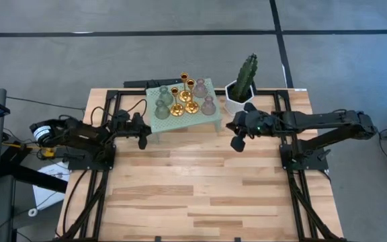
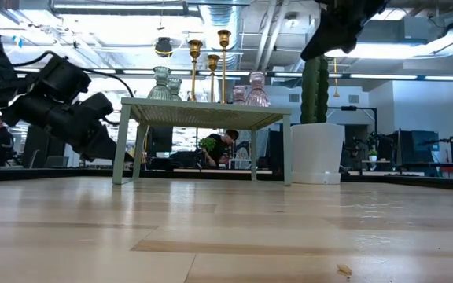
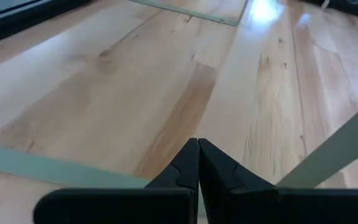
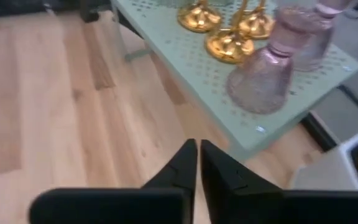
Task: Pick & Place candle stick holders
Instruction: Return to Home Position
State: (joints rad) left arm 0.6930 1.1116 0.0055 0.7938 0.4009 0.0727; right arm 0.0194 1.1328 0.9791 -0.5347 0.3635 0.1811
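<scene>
Seven candle stick holders stand by their round bases on a small pale green perforated stand [image 1: 210, 115]: three gold [image 1: 185, 94], two pink [image 1: 207, 105] and two grey-green [image 1: 161, 109]. The right wrist view shows the near pink holder [image 4: 263, 78] and the gold bases [image 4: 229, 46]. My left gripper [image 1: 142, 143] is shut and empty, low by the stand's left legs. My right gripper [image 1: 236, 144] is shut and empty, above the table just right of the stand's near right corner.
A white hexagonal pot with a cactus [image 1: 242, 91] stands right of the stand, close behind my right arm. The stand's thin legs [image 2: 120, 149] reach the wooden table [image 1: 193, 195]. The table's near half is bare wood. People and desks show in the room beyond.
</scene>
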